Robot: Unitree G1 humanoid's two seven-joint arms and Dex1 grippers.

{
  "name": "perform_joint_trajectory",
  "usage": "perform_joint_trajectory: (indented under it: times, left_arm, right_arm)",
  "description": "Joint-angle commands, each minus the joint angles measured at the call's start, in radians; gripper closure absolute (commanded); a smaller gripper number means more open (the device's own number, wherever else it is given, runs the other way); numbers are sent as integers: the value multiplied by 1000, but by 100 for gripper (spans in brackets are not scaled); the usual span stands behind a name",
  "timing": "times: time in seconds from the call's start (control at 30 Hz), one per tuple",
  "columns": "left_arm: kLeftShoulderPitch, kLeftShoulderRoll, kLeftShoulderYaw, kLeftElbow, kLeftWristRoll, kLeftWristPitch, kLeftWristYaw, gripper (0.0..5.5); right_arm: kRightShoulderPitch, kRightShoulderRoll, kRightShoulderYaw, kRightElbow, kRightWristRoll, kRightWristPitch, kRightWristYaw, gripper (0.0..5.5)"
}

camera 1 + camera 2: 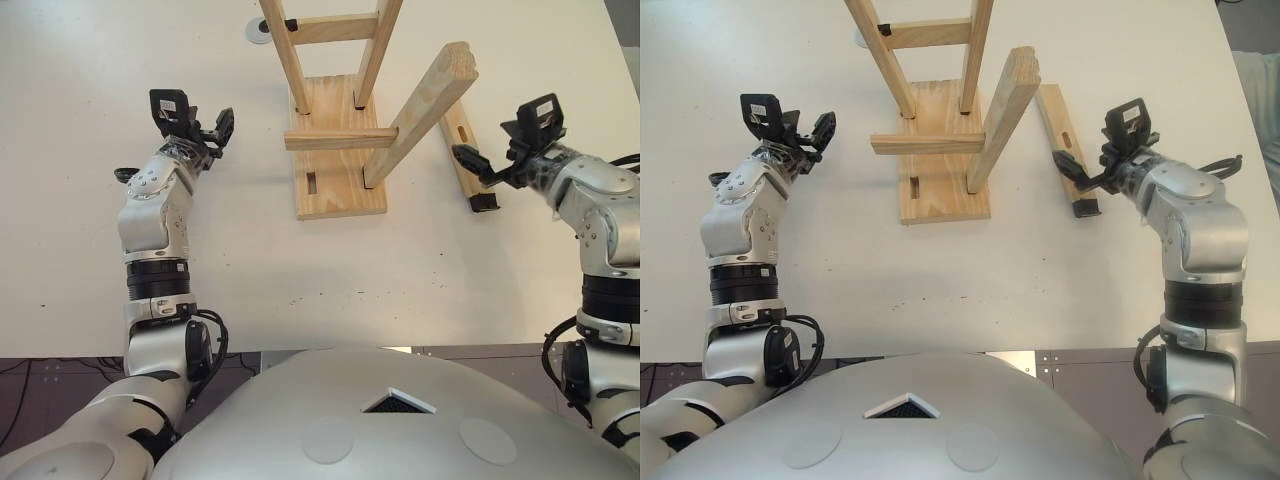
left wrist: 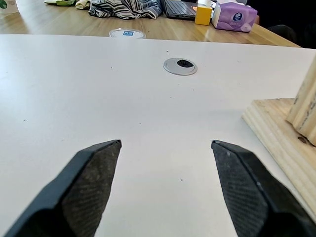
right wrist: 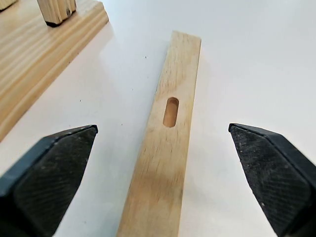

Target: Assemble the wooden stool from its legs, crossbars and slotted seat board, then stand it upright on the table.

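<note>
**Stool Partly Built, Both Claws Released**

The seat board [image 1: 335, 195] is laid flat on the tabletop [image 1: 420, 270]. Legs [image 1: 420, 110] are planted in it and joined by crossbars [image 1: 340, 139]. A loose slotted leg [image 3: 168, 148] is left just right of the board. The right claw [image 1: 500, 140] is opened wide and pointed at it. The left claw [image 2: 166, 148] is spread open, apart from the board.

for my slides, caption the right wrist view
Open right gripper poised above the loose slotted leg lying flat beside the seat board.
</note>
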Motion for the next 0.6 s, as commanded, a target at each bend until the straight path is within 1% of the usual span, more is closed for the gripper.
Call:
perform_joint_trajectory:
  times: [0.03, 0.17, 0.2, 0.27, 0.3, 0.43, 0.47, 0.53, 0.6]
  left_arm:
    - [1, 7, -1, -12, 1, 14, 5, 215]
    - [5, 9, 6, -23, 1, 15, 9, 215]
    - [7, 10, 8, -28, 1, 15, 10, 215]
    - [-1, 12, 7, -20, 3, 11, 9, 215]
    - [-5, 13, 7, -15, 6, 7, 9, 215]
    - [-22, 18, 18, -13, 7, -18, 14, 215]
    - [-29, 20, 25, -12, 3, -26, 13, 215]
    - [-51, 22, 53, -14, -28, -35, 2, 215]
    - [-77, 27, 90, -39, -86, -31, -31, 215]
  right_arm:
    - [61, 14, 25, 6, -9, 53, -7, 84]
    - [87, 25, 30, 45, -33, 54, -35, 168]
    - [86, 25, 30, 52, -35, 48, -40, 177]
    - [87, 32, 22, 53, -38, 26, -52, 222]
    - [84, 39, 18, 57, -42, 7, -62, 246]
    - [46, 82, -9, 80, -60, -105, -102, 306]
    - [32, 95, -21, 87, -60, -132, -112, 331]
    - [-5, 118, -50, 100, -49, -202, -115, 348]
    - [-78, 136, -93, 121, -20, -275, -102, 348]
